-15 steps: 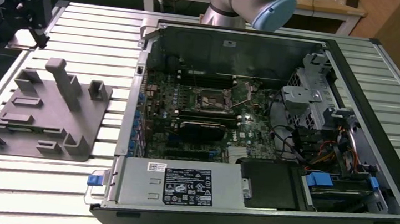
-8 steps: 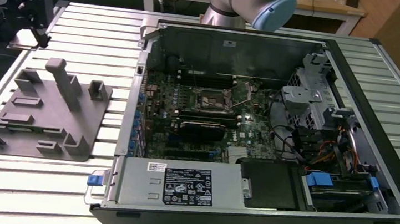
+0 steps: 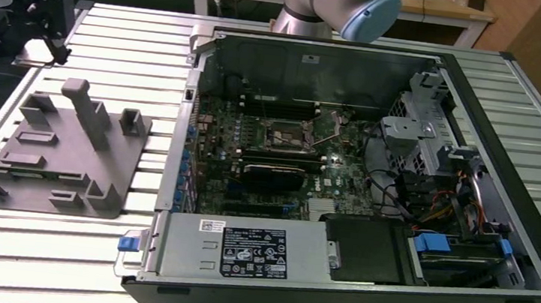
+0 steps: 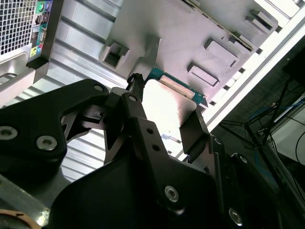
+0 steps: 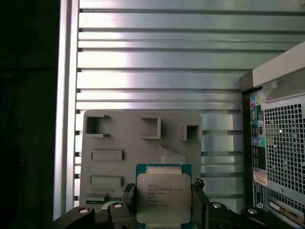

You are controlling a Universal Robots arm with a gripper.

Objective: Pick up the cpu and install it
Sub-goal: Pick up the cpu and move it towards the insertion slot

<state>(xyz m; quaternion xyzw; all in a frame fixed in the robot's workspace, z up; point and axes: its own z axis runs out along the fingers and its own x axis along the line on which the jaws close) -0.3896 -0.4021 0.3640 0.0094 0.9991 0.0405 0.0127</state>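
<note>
Gripping the cpu by two opposite edges, the gripper has its black fingers about half open on the chip. The metal lid faces the first wrist view and the green rim shows around it. In the second wrist view the cpu glares bright between the same fingers. I judge the edge grip is chosen to keep the pads off the contact side and the chip flat.

Beyond the chip lies the grey tray with its pockets and posts. It looks well apart from the hand, so I take the cpu to be lifted clear of its seat there. The tray rests on the slatted aluminium table.

Beside the hand stands the rear panel of the computer case. In the exterior view the case lies open, with the cpu socket on the motherboard exposed and, as far as I can tell, unfilled.
</note>
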